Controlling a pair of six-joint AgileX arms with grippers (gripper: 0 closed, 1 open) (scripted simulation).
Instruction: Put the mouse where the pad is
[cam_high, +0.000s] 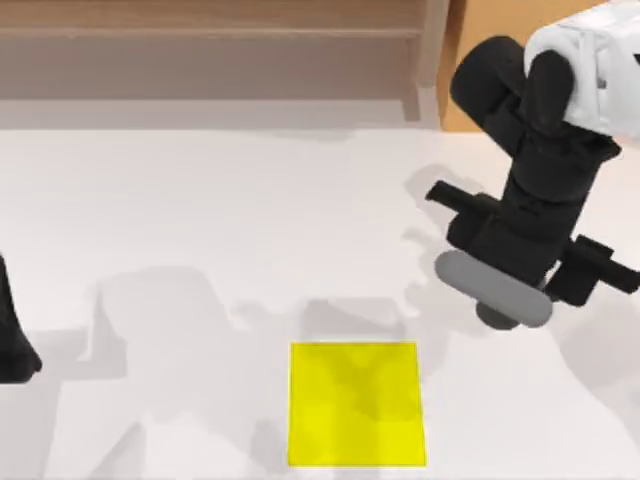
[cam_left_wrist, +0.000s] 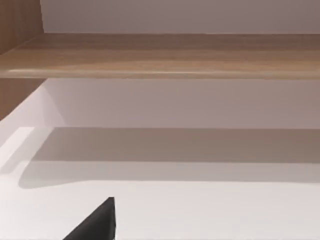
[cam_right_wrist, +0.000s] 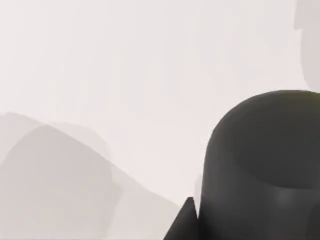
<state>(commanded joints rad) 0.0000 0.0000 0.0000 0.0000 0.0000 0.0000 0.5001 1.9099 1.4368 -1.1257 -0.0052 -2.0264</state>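
Mouse (cam_high: 494, 289) sits clamped in right gripper (cam_high: 520, 270) fingers, right of pad (cam_high: 356, 404).

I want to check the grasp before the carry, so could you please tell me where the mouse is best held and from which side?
Grip the mouse across its narrow middle, coming from above. It is a smooth pill held slantwise over the table's right side, so its long flanks suit the fingers. The right hand sits over its middle.
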